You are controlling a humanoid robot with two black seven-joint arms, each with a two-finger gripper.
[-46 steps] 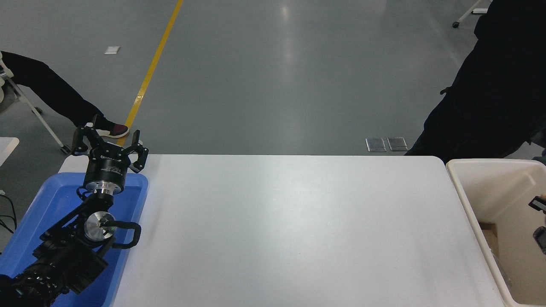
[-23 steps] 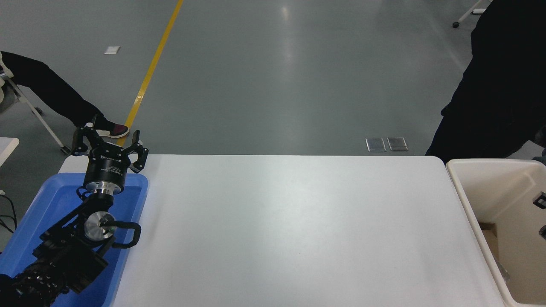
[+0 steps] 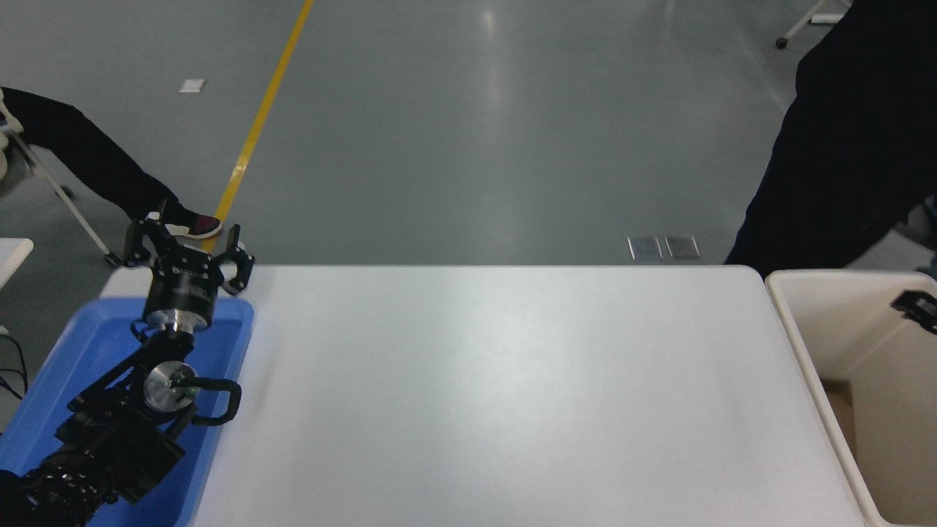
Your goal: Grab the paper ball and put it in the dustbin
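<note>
Left arm: parked at the lower left, reaching over the blue tray (image 3: 88, 344).
Left gripper (image 3: 187, 252): above the tray's far edge, near the table's far left corner; its fingers stand apart and nothing is between them.
Right gripper (image 3: 916, 307): only a small black piece shows at the right edge, over the dustbin; whether its fingers are apart or together cannot be told.
Paper ball: cannot be seen anywhere on the table, and none shows in the visible part of the dustbin.
Dustbin (image 3: 794, 329): cream-beige, standing just beside the table's right edge; its far-left rounded corner and thick rim show, the rest runs out of view to the right. A tan-brown patch lies low inside along its left wall; what it is cannot be made out.
Table (image 3: 498, 395): white, with the tray at its left end and the dustbin at its right.
Person in dark clothes (image 3: 849, 146): standing at the far right, behind the dustbin.
Another person's leg and shoe (image 3: 95, 168): on the floor at the far left, beyond the tray.
Floor: grey, with a yellow line (image 3: 263, 110) running away from the table's left corner.
</note>
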